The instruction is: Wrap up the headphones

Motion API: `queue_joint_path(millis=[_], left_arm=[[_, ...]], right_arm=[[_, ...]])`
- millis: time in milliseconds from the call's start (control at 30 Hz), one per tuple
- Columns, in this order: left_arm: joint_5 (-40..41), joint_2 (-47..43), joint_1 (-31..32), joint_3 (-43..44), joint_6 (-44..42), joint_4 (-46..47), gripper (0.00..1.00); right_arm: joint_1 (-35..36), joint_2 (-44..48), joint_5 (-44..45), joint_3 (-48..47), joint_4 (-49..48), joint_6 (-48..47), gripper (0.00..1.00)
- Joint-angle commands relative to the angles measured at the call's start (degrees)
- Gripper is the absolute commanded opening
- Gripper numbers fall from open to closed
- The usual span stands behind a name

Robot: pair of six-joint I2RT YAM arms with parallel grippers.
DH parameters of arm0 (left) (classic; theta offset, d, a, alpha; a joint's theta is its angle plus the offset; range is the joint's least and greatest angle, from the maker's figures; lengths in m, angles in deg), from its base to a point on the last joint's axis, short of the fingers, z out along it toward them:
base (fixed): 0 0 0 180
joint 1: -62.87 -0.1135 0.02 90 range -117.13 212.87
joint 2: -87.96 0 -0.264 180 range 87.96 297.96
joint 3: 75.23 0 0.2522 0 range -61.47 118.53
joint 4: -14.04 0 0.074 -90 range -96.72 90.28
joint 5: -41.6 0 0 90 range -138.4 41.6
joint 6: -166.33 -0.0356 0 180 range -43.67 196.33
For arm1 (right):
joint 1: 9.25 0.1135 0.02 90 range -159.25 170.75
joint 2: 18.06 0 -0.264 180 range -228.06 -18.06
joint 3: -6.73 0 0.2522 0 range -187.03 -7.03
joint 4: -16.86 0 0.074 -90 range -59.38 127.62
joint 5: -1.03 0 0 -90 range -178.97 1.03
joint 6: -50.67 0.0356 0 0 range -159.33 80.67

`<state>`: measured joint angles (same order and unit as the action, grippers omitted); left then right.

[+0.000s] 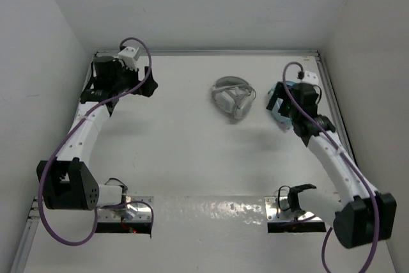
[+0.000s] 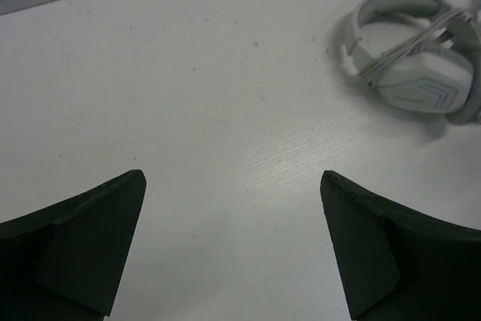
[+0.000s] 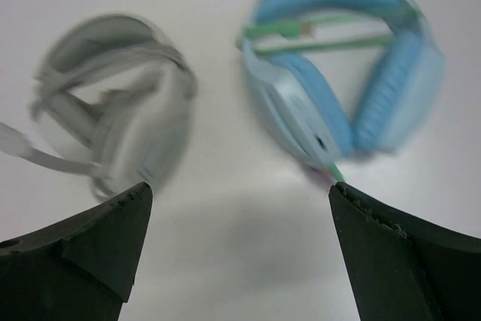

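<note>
Left gripper (image 2: 233, 186) and right gripper (image 3: 240, 193) both wide open and empty; headphones (image 1: 233, 98) at table's (image 1: 192, 158) 12 o'clock, light blue headphones (image 3: 353, 103) at their 3 o'clock, so the right could grab the wrong set.

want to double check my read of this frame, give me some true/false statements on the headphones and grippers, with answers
1. The left gripper and right gripper are both open. True.
2. The cable is wound round the white headphones. True.
3. The left gripper holds the white headphones. False: it is over bare table and holds nothing.
4. The blue headphones lie on top of the white ones. False: the two lie side by side, apart.
5. The blue headphones have a green cable across them. True.
</note>
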<state>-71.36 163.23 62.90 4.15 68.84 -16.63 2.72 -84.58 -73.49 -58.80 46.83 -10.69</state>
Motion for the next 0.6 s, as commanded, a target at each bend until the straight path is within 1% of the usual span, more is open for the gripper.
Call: queue_joint_path(millis=[0,33,67,100,233,300,333,433,467,567], left_arm=[[0.03,-1.44,0.14,-3.91,-7.52,-3.30,0.99],[-0.33,-1.52,0.14,-4.97,-8.59,-3.74,0.99],[-0.94,-1.52,0.23,-5.94,-10.60,-4.53,0.99],[-0.95,-1.52,0.32,-7.77,-11.84,-4.97,0.98],[1.95,-1.18,0.49,-10.25,-17.38,-8.66,0.96],[3.53,-1.09,0.49,-12.00,-19.32,-8.76,0.96],[3.36,-1.08,0.49,-14.27,-19.93,-8.41,0.96],[3.80,-0.82,0.49,-19.54,-21.78,-5.43,0.96],[4.32,-0.91,0.49,-20.88,-22.74,-3.16,0.96],[8.53,-0.91,0.49,-25.36,-23.10,1.69,0.96]], right_arm=[[-2.56,11.01,4.61,10.43,0.76,3.51,0.99],[-2.56,13.59,6.03,15.33,0.84,4.22,0.99],[-2.65,15.96,7.44,17.47,1.02,4.75,0.99],[-2.74,20.51,10.50,21.15,1.89,5.80,0.99],[-2.74,29.66,12.81,28.64,2.95,7.48,0.99],[-2.65,32.23,13.16,32.32,3.39,7.48,0.99],[-2.65,33.98,14.65,33.30,3.48,7.57,0.99],[-2.56,35.23,16.59,36.56,3.83,9.15,0.99],[-2.65,35.32,17.38,37.09,3.83,9.50,0.99],[-2.65,34.18,17.47,37.18,4.09,12.83,0.99]])
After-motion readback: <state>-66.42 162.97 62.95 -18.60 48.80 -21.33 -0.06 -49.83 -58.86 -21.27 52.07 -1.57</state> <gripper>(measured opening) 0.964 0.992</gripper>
